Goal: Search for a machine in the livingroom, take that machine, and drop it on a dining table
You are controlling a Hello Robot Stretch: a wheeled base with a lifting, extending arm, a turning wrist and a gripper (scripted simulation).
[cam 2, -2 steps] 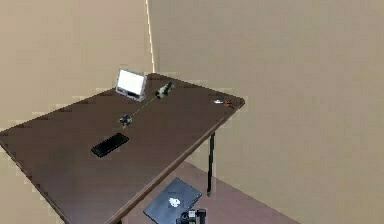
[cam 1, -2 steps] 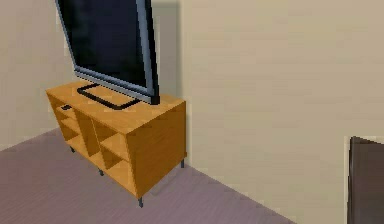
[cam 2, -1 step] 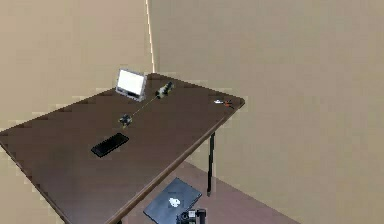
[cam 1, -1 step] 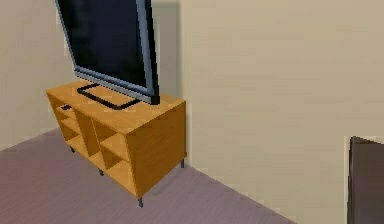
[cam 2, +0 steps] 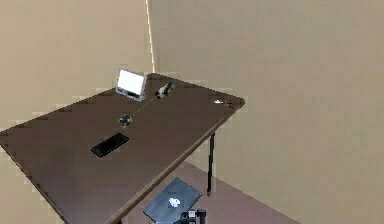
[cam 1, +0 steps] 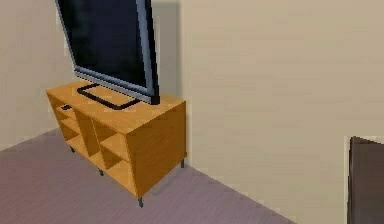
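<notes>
Gripper [cam 2: 184, 211] low, cannot tell open or closed | dark slab [cam 2: 170, 199] at its tip, likely the machine | table [cam 2: 180, 115] just beyond, higher | lift slab above the tabletop before release.

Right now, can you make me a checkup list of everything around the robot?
Surface: dark brown table on thin legs.
Job's things: dark flat slab low by the table's near edge, maybe the machine; cannot tell.
Clutter: small white-framed screen, flat black bar and a few small dark bits I cannot name, all on the table.
Grippers: gripper at the slab, holding it.
Cables: a thin one on the tabletop.
Surroundings: television on a wooden stand, beige walls, purplish floor.
</notes>
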